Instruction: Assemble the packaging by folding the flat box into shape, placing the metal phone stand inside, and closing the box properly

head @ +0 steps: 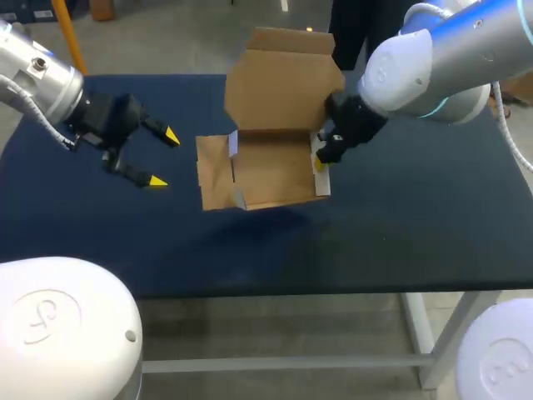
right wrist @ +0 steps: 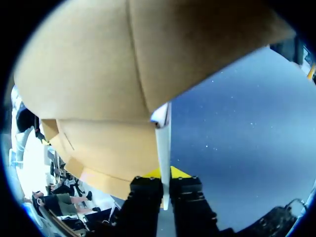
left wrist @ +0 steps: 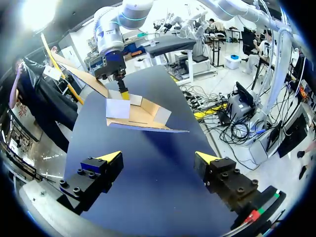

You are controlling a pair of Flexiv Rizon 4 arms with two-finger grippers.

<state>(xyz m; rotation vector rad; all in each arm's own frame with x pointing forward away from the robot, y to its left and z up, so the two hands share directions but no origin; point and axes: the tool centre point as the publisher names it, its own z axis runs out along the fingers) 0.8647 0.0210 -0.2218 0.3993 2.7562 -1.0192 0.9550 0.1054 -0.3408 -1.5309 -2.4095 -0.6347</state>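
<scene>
The cardboard box (head: 271, 171) is being held up above the middle of the dark blue table (head: 416, 233), only partly folded. Its base is hanging clear of the table, its low side walls are standing up, and its big lid (head: 279, 92) is rising upright along the box's far edge. A brown flap (head: 214, 179) is spreading out flat at the box's left side.

The right arm (head: 433, 67) is coming in from the right and reaching down to the box's right wall. The right gripper (right wrist: 165, 174) is pinching that wall. In the right wrist view the thin panel is running edge-on between the two black fingers (right wrist: 143, 197), and both are pressing against it from either side, with the yellow tips peeking out just behind. The left wrist view is showing the same hold from across the box.

The left gripper (head: 164, 158) is hanging over the table to the left of the box, well apart from it. Its two fingers are spread wide, with the yellow tips pointing toward the box and bare table showing between them.
</scene>
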